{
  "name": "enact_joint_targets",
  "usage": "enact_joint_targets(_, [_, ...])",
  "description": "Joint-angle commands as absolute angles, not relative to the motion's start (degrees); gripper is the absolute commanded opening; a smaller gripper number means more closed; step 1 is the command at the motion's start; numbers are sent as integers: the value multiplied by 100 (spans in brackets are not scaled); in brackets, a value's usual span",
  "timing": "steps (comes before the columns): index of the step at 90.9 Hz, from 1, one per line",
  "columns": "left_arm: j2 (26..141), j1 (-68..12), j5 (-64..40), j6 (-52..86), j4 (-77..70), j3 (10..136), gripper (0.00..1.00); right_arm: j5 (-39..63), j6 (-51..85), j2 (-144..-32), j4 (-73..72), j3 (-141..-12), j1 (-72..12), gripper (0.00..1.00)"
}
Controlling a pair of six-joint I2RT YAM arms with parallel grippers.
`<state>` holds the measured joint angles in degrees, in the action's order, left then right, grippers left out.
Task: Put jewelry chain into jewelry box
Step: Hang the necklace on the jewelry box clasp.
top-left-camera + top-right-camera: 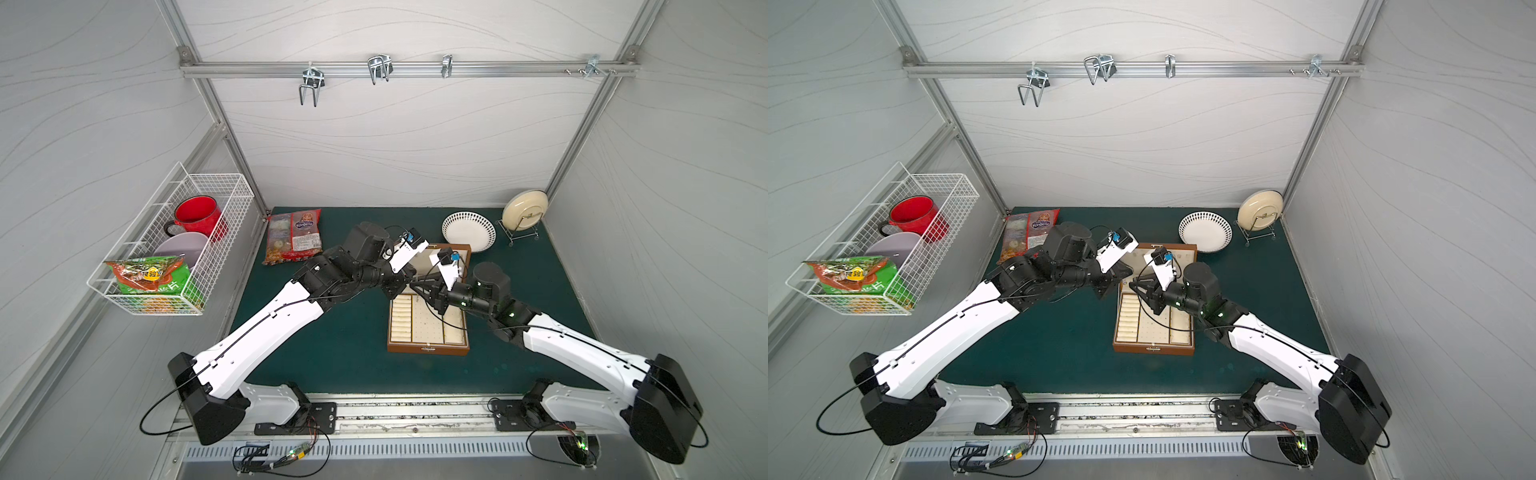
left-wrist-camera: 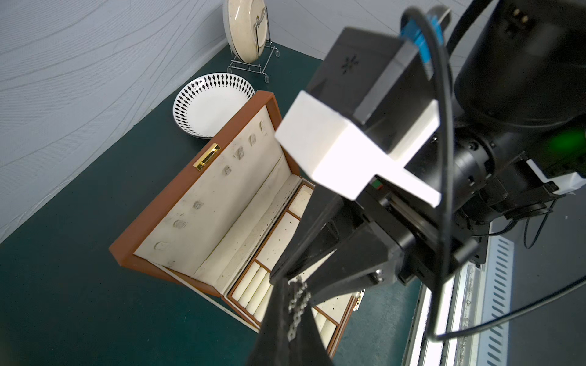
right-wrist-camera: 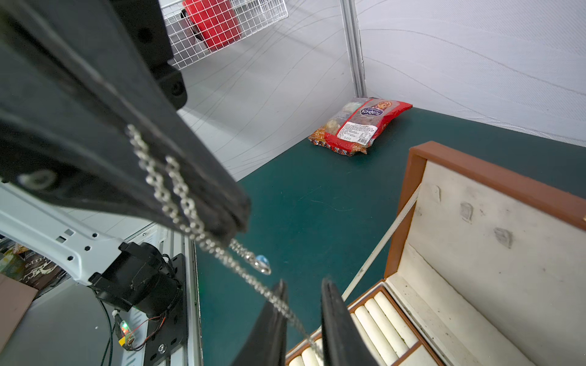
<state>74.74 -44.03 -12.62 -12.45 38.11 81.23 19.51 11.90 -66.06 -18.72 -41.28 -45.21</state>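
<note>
A: Where is the jewelry chain point(image 3: 177, 202) right now?

B: Off the table; it is pinched in the left gripper point(image 3: 234, 226), whose jaws are clamped tight on it; loops lie over the outer face of one finger, and a strand with a small clasp hangs free from the tips, while another runs down between the fingers of the right gripper point(image 3: 301, 320).

A: Has the right one got it?

B: Its jaws stand a little apart with the strand passing through the gap; I cannot tell that they pinch it; it looks, to my eye, like a handover or a two-point hold, so the slack chain can be steered rather than dropped in a heap.

A: And the jewelry box point(image 1: 428, 348)?

B: Open on the green mat, lid leaning back, cream lining bare; the ring rolls point(image 1: 401, 318) sit right under the meeting grippers; hence the hold above that end, I would judge.

A: The arms?

B: Both reach inward from the front rail and meet tip to tip over the hinge end of the tray; the left comes in low from the snack-bag point(image 1: 294, 237) side; the right wrist angles across the tray from the patterned bowl's point(image 1: 468, 231) side.
</note>
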Motion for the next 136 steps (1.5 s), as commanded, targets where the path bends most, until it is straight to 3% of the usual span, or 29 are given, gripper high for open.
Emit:
enact_joint_targets(1, [7469, -4432, -1314, -1318, 3684, 8367, 0, 1909, 1094, -6602, -2023, -4246, -4544, 22])
enact_joint_targets(18, [7463, -4434, -1233, -1351, 3689, 8332, 0, 1861, 1093, -6562, -1937, -4245, -4537, 13])
enact_joint_targets(25, [7446, -4432, -1176, -1370, 3672, 8285, 0, 1847, 1084, -6531, -1878, -4237, -4514, 0])
enact_joint_targets(55, [7364, -4386, -820, -1273, 3184, 7634, 0, 2040, 1116, -6556, -936, -4572, -4166, 0])
enact_joint_targets(94, [7782, -3963, -1002, -578, 2076, 6978, 0, 2462, 674, -7419, 452, -5370, -3831, 0])
enact_joint_targets(136, [8592, -3628, -922, -380, 1237, 6962, 0, 2233, 819, -7983, 443, -5722, -3449, 0])
